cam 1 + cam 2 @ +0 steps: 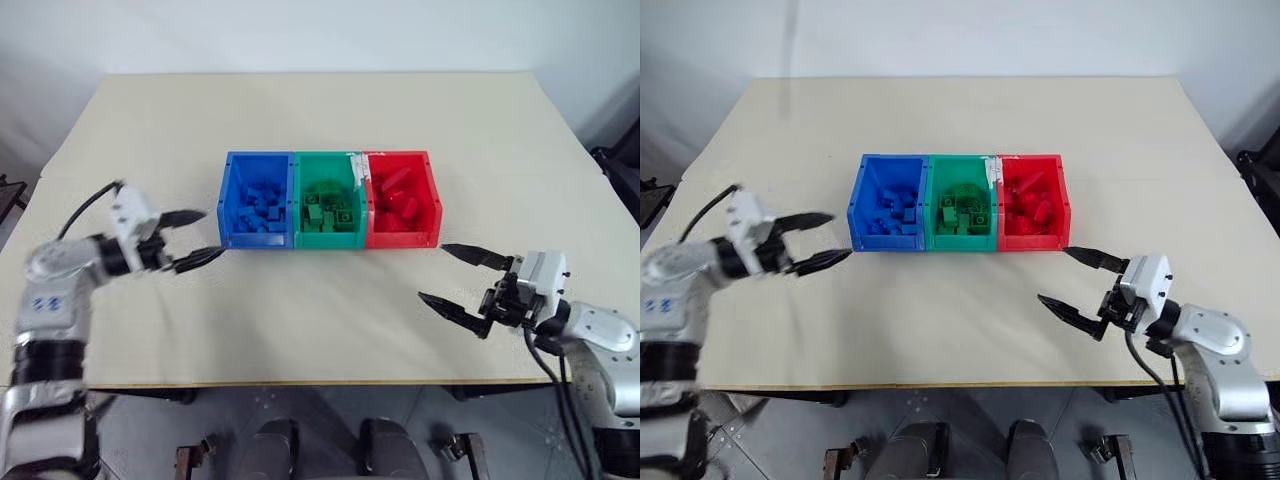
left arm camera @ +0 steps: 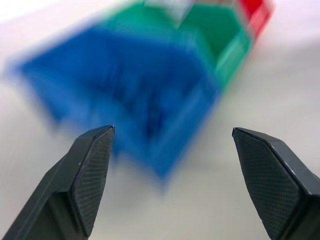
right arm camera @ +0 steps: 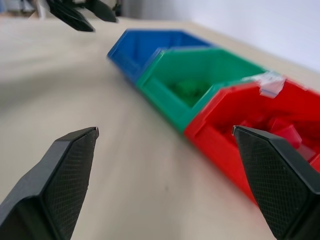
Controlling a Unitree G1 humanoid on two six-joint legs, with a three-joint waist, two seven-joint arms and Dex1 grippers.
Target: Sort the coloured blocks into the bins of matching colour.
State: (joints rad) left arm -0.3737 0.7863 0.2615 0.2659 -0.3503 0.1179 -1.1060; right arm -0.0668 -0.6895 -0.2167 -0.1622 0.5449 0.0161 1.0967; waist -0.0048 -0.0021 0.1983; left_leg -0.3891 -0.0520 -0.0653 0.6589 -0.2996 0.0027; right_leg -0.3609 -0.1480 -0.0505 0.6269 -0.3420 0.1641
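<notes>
Both hands wide & empty, L hand (image 1: pixel 197 236) just beside bins (image 1: pixel 330 240), R hand (image 1: pixel 462 278) near red bin's front corner.

The beige table (image 1: pixel 300 310) carries three joined bins (image 1: pixel 330 238), blue, green, red.

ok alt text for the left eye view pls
Three joined bins, blue, green and red, sit mid-table, each holding blocks of its own colour. The left pincer and right pincer hang open and empty at either side over the tan table.
</notes>
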